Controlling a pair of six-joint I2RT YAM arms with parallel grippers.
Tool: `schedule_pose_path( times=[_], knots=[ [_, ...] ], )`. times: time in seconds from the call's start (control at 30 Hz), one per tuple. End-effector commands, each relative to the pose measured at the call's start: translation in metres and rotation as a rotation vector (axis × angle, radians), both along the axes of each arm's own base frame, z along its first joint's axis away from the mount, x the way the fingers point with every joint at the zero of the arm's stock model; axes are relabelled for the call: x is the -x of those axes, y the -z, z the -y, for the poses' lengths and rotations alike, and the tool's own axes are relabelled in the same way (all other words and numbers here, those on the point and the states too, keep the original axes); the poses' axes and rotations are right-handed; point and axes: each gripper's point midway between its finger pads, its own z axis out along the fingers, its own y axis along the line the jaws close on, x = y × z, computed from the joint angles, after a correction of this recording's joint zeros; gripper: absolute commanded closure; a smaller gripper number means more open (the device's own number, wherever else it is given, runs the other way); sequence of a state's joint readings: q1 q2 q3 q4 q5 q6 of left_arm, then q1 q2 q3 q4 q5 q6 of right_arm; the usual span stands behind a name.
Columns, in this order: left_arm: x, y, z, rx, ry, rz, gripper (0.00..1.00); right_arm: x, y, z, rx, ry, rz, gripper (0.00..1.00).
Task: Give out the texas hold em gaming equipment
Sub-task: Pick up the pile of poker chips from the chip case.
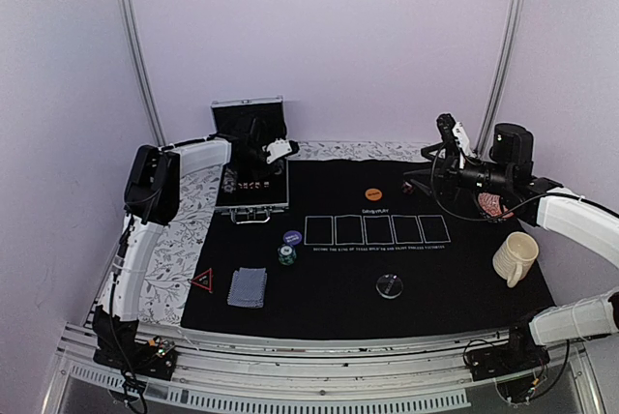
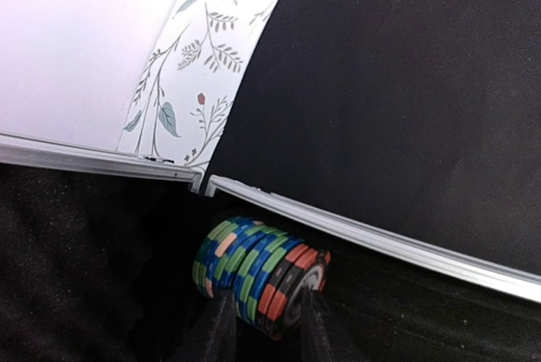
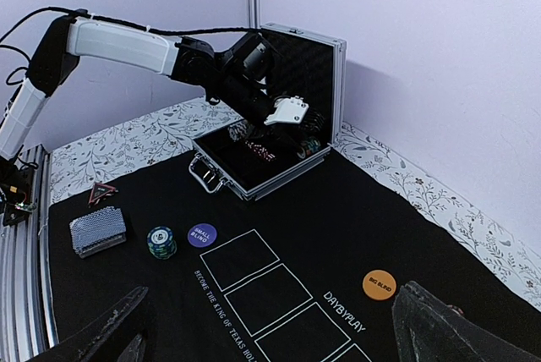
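Observation:
In the left wrist view my left gripper [image 2: 264,320] reaches into the open metal case [image 2: 380,239], its dark fingers [image 2: 215,324] pressed against both sides of a row of green, blue and red-black poker chips [image 2: 254,265] lying on edge. On the black mat [image 1: 435,279] lie a grey-blue card deck [image 1: 248,287], a red triangle marker [image 1: 202,280], a short chip stack [image 1: 286,255], a blue disc [image 1: 292,237], an orange disc [image 1: 374,195] and a clear disc [image 1: 389,285]. My right gripper [image 1: 426,177] hovers open over the mat's far right, holding nothing.
The case [image 1: 251,158] stands lid-up at the mat's far left corner, more chips inside. A cream mug [image 1: 515,257] sits at the right edge of the mat. A reddish object [image 1: 491,205] lies under the right arm. Floral cloth [image 1: 179,240] borders the mat.

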State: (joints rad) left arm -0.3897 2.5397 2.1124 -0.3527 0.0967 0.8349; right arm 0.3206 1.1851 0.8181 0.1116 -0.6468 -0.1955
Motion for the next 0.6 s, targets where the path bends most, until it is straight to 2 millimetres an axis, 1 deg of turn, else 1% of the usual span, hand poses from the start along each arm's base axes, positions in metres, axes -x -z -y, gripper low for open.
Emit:
schedule_pose_path(
  times=[0.0, 0.1, 0.27, 0.3, 0.4, 0.43, 0.57],
  knots=[
    [0.041, 0.033, 0.007, -0.043, 0.096, -0.162, 0.73, 0.001, -0.009, -0.002, -0.004, -0.009, 0.009, 0.01],
    [0.046, 0.026, 0.011, -0.025, 0.132, -0.154, 0.75, 0.002, -0.009, -0.003, 0.002, -0.019, 0.0, 0.01],
    [0.033, 0.012, 0.013, -0.017, 0.131, -0.067, 0.74, 0.004, -0.008, -0.005, 0.01, -0.036, -0.019, 0.01],
    [0.032, 0.013, 0.013, -0.022, 0.135, -0.066, 0.73, 0.004, -0.009, -0.005, 0.009, -0.039, -0.019, 0.01],
    [0.031, 0.019, 0.012, -0.04, 0.148, -0.058, 0.58, 0.006, -0.01, -0.007, 0.007, -0.053, -0.025, 0.01],
    [0.026, 0.021, 0.011, -0.045, 0.138, -0.043, 0.56, 0.005, -0.01, -0.006, 0.008, -0.052, -0.025, 0.01],
    [0.015, 0.029, 0.011, -0.055, 0.112, -0.035, 0.55, 0.005, -0.008, -0.007, 0.011, -0.05, -0.042, 0.01]
  ],
)
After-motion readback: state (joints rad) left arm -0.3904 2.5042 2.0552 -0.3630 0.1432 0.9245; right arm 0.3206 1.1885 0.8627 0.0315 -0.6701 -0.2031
